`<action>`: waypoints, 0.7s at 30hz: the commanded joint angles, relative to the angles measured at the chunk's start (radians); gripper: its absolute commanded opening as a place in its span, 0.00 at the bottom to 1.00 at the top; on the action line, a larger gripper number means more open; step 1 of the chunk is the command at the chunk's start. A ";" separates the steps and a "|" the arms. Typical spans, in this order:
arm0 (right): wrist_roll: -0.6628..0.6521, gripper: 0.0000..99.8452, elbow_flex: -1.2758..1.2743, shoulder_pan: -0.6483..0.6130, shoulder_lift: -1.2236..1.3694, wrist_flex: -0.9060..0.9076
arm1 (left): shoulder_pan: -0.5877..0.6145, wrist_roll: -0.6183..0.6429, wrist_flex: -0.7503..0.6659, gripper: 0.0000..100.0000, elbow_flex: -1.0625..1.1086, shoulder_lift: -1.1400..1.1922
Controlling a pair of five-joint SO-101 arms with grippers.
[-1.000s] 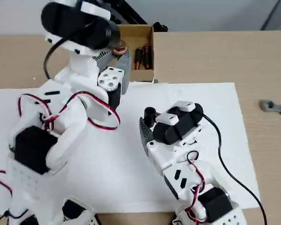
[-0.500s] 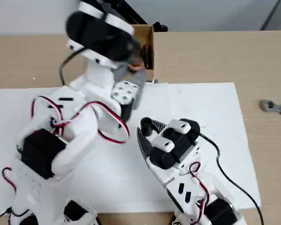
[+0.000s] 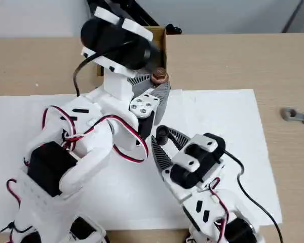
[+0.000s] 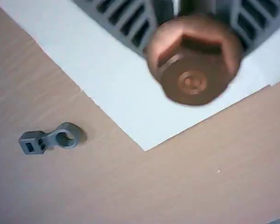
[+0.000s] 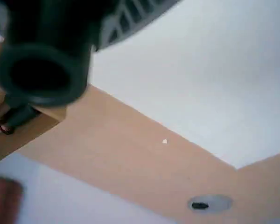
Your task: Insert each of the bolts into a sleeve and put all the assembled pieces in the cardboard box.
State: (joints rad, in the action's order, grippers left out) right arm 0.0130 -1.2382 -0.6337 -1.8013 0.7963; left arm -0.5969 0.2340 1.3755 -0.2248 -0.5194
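Right now the left gripper [image 3: 160,84] is clamping a copper bolt [image 3: 159,76] at 12 o'clock of the black sleeve [image 3: 162,134] the right gripper [image 3: 165,145] is pinching, so insertion and boxing are pending, the cardboard box [image 3: 160,34] at 12 o'clock seemingly holding finished pieces [image 5: 14,116].

Left claw [image 3: 159,85] clamps bolt [image 4: 193,65]; right claw [image 3: 165,142] clamps sleeve [image 5: 39,70].
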 commanded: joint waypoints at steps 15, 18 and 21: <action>0.043 0.00 -0.032 0.008 0.001 -0.035 | -0.034 0.055 0.080 0.01 -0.088 -0.006; 0.041 0.00 -0.035 0.008 0.001 -0.035 | -0.063 0.055 0.089 0.01 -0.130 -0.005; 0.041 0.00 -0.037 0.008 0.001 -0.033 | -0.083 0.069 0.094 0.01 -0.131 -0.006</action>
State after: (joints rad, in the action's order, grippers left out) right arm 0.0453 -1.2812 -0.6352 -1.7998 0.7887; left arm -0.6628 0.2846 1.4676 -0.3122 -0.5194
